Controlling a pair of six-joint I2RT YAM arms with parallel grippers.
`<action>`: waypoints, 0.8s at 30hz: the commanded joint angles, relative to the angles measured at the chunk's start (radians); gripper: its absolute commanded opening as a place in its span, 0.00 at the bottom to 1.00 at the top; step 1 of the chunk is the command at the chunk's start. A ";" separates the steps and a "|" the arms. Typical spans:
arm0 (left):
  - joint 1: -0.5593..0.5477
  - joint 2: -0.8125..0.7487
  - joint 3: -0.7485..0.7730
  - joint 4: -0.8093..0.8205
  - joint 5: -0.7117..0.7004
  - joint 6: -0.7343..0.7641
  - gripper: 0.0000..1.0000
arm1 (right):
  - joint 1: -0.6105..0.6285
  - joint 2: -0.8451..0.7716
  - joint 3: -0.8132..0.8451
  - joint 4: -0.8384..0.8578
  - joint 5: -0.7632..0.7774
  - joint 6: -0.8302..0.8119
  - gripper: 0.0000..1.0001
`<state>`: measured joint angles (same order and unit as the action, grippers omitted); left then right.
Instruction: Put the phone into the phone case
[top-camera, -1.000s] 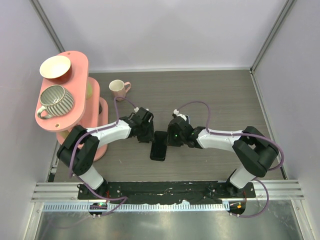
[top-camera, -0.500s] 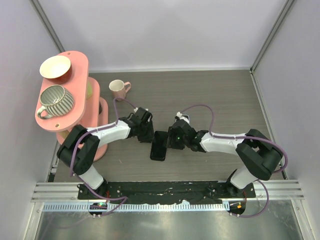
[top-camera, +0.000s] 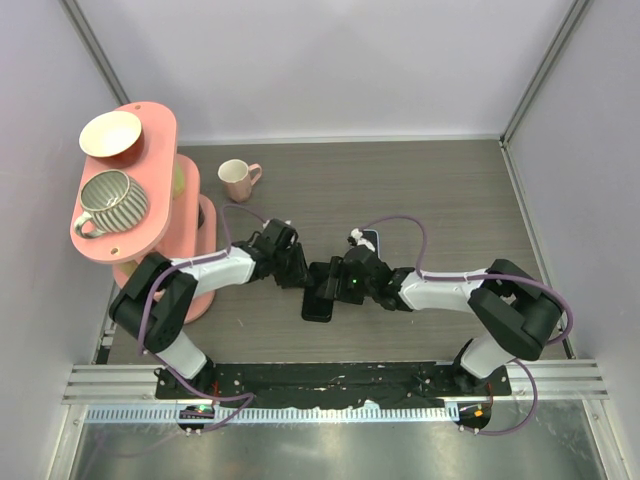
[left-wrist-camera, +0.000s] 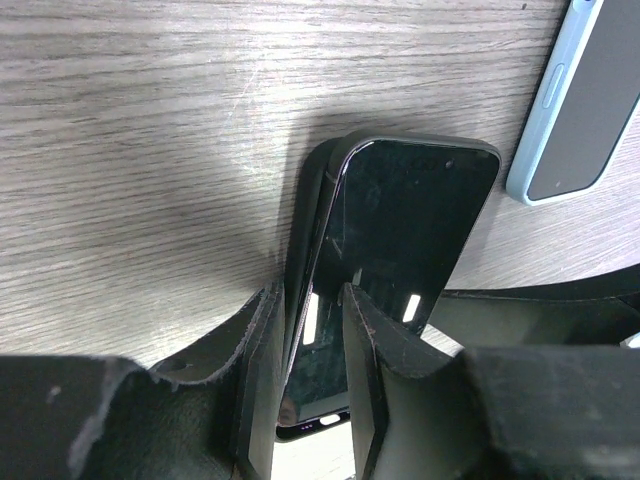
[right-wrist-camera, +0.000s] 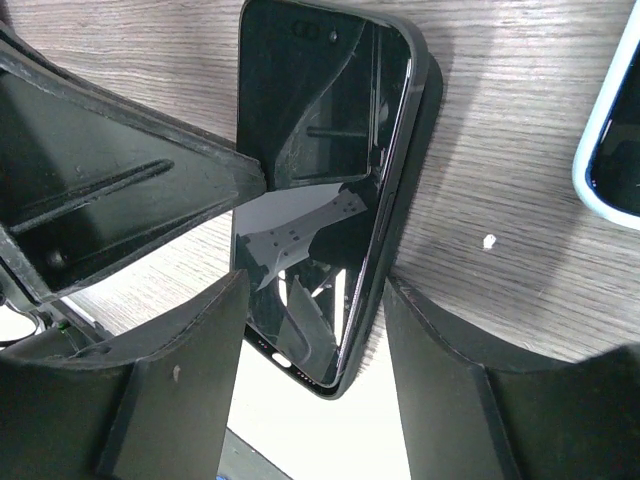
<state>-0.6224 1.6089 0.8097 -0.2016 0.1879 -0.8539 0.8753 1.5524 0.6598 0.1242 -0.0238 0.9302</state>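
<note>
The black phone case (top-camera: 317, 300) lies on the wood table between my two grippers, its glossy dark face up (left-wrist-camera: 400, 230). The light-blue phone (top-camera: 369, 239) lies just beyond it, mostly hidden under my right arm. It shows screen up at the edge of the left wrist view (left-wrist-camera: 575, 100) and the right wrist view (right-wrist-camera: 612, 150). My left gripper (top-camera: 300, 274) has its jaws narrow around the case's long left edge (left-wrist-camera: 310, 300). My right gripper (top-camera: 336, 283) is wide open, one finger over the case's face, the other beside its right edge.
A pink two-tier stand (top-camera: 170, 215) at the left holds a cream bowl (top-camera: 110, 133) and a striped cup (top-camera: 112, 197). A pink mug (top-camera: 236, 178) stands behind my left arm. A metal rail (top-camera: 330, 378) runs along the near edge.
My right gripper has moved only a little. My left gripper has shifted slightly. The case and phone have stayed in place.
</note>
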 joint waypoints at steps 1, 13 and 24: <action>-0.013 0.008 -0.053 -0.035 0.053 -0.016 0.32 | 0.007 0.017 0.015 0.009 0.019 0.035 0.63; 0.016 -0.004 -0.142 0.145 0.219 -0.102 0.31 | -0.061 -0.032 -0.168 0.695 -0.289 0.203 0.66; 0.018 -0.023 -0.179 0.142 0.226 -0.113 0.27 | -0.125 -0.087 -0.247 0.696 -0.254 0.224 0.65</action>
<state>-0.5652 1.5780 0.6563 0.0460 0.3161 -0.9623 0.7544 1.5703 0.3466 0.7490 -0.3229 1.1843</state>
